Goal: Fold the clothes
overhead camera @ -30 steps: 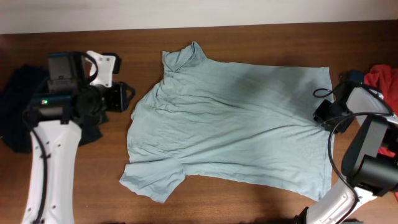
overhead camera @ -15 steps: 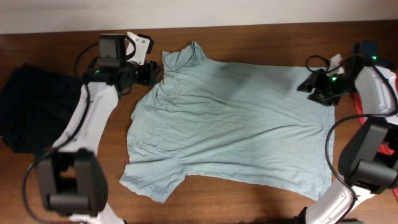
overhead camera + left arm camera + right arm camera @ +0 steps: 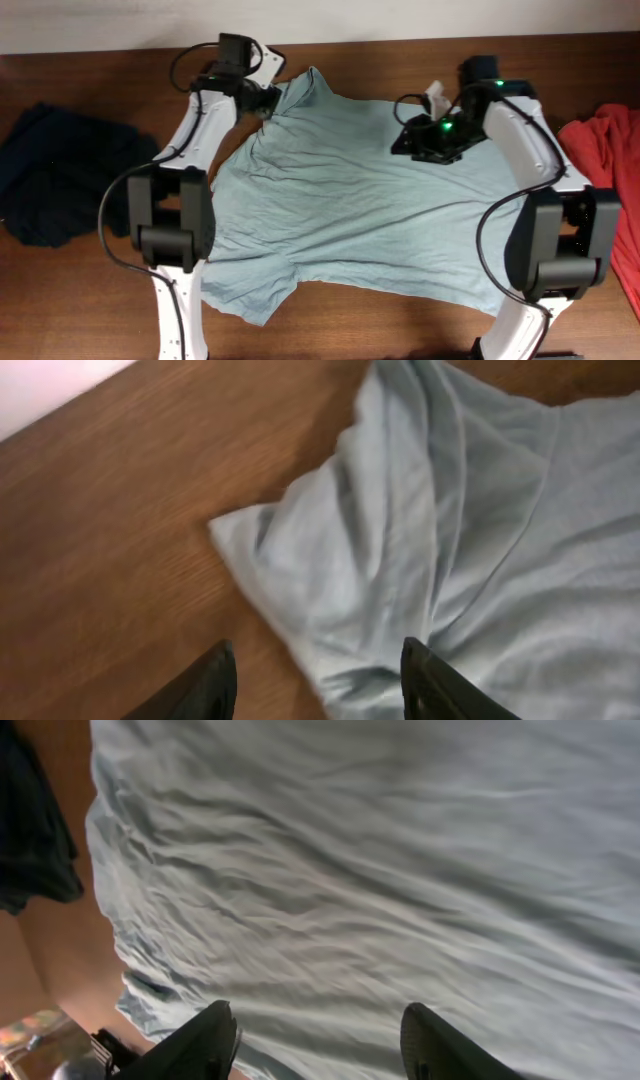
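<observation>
Three garments lie on one table (image 3: 90,300): one pale grey-blue T-shirt (image 3: 380,210) at the centre, one navy garment (image 3: 55,175) at nine o'clock and one red garment (image 3: 605,170) at three o'clock. Two grippers are over the T-shirt: the left gripper (image 3: 268,102) at eleven o'clock, the right gripper (image 3: 405,140) at one o'clock.

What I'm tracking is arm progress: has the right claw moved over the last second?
Yes. The right claw has swung left from the pale grey-blue T-shirt's right edge to above its middle, nearer the table's far edge.
</observation>
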